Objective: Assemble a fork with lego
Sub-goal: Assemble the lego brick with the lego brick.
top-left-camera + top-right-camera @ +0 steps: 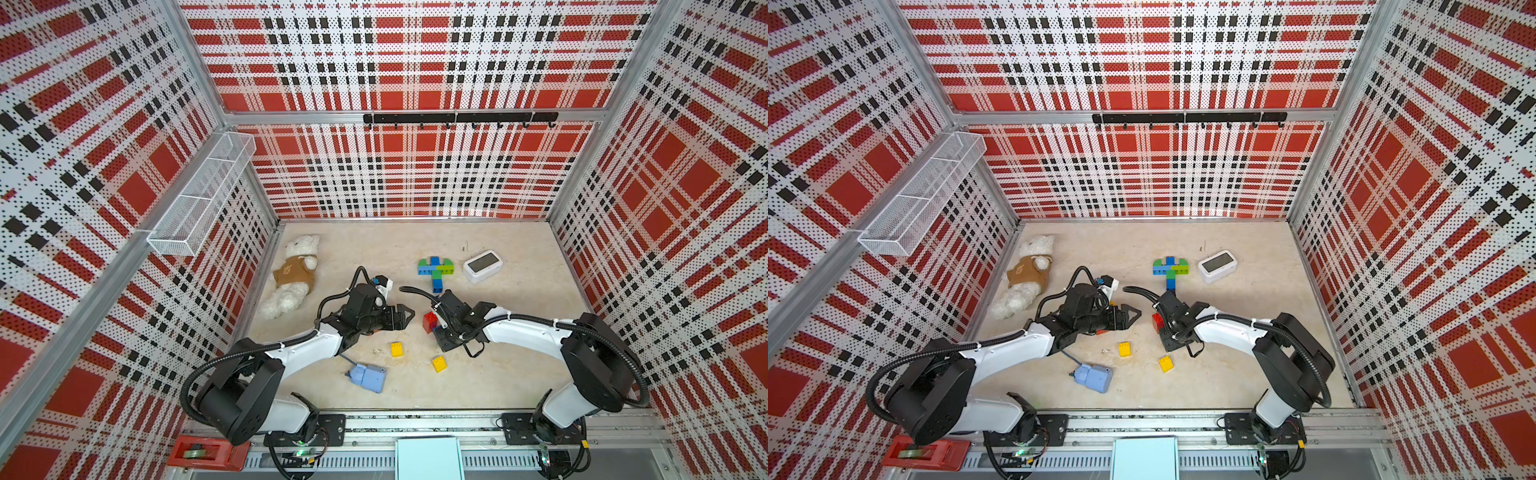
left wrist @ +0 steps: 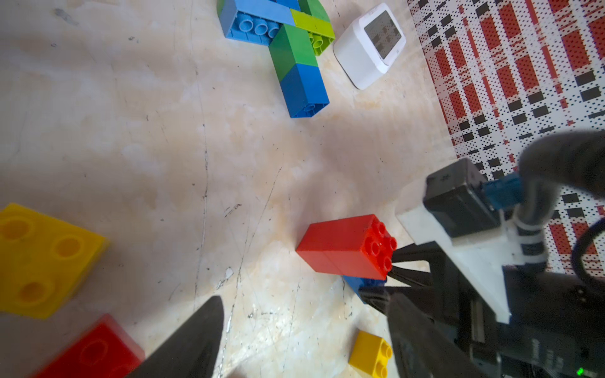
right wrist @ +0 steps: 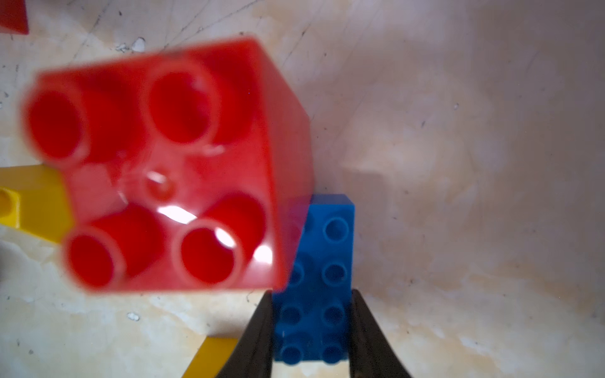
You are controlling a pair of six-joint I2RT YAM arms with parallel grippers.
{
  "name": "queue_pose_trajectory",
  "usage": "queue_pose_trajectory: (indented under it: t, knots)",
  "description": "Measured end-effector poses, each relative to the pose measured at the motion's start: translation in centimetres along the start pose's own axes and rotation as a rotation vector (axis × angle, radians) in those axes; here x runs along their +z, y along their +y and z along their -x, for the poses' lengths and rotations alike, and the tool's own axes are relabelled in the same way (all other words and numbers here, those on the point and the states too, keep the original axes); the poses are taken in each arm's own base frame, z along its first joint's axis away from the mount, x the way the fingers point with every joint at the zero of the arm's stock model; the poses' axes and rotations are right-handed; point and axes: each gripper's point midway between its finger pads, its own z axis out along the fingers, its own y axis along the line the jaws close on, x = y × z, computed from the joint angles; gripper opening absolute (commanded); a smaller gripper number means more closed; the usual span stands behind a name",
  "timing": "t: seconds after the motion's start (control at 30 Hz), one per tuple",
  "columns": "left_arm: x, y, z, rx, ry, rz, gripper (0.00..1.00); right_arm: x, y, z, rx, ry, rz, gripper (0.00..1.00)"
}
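Three yellow bricks (image 1: 397,349) (image 1: 439,364); one brick cross (image 1: 435,272); one teddy bear (image 1: 291,276); one clock (image 1: 483,265)

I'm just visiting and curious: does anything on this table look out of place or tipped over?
A white plush teddy bear in a brown shirt lies sprawled by the plaid wall, nothing to do with bricks. The red studded plastic block stands upright, studs up.

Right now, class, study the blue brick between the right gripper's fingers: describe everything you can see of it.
The blue brick is a glossy plastic oblong, two studs wide and four long, studs facing the right wrist camera. It seems to be held above the pale table. The right gripper is shut on its long sides near one end. A red block hides one corner stud; whether they touch is unclear.
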Motion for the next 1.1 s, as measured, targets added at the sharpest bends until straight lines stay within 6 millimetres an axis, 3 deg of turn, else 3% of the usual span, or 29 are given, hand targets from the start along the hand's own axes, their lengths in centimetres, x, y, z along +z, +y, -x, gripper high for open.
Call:
queue_pose_trajectory:
  t: [0.37,0.53,0.63,0.73,0.8,0.93,1.1]
  knots:
    - [-1.0,1.6,1.3,-0.037,-0.046,0.031,0.81,0.9,0.8,4.4,-0.039,-0.062,0.034,0.0]
    - [-1.4,2.3,1.9,-0.057,-0.068,0.048,0.81,0.8,0.2,4.4,-0.04,-0.056,0.027,0.0]
    - [-1.3,2.4,1.9,-0.059,-0.067,0.047,0.81,-0.2,-0.6,3.5,-0.043,-0.047,0.004,0.0]
    - [-0.9,2.5,1.8,-0.065,-0.059,0.04,0.81,-2.6,-1.2,3.6,-0.038,-0.073,-0.014,0.0]
    - [-0.5,2.6,1.6,-0.081,-0.051,0.029,0.81,-4.4,-1.1,4.6,-0.032,-0.099,-0.013,0.0]
    - [0.3,3.1,2.3,-0.146,-0.065,-0.011,0.76,-6.8,0.1,8.6,-0.014,-0.149,0.007,0.0]
    - [0.6,3.9,4.2,-0.212,-0.122,-0.056,0.73,-6.8,1.4,12.4,-0.004,-0.148,0.016,0.0]
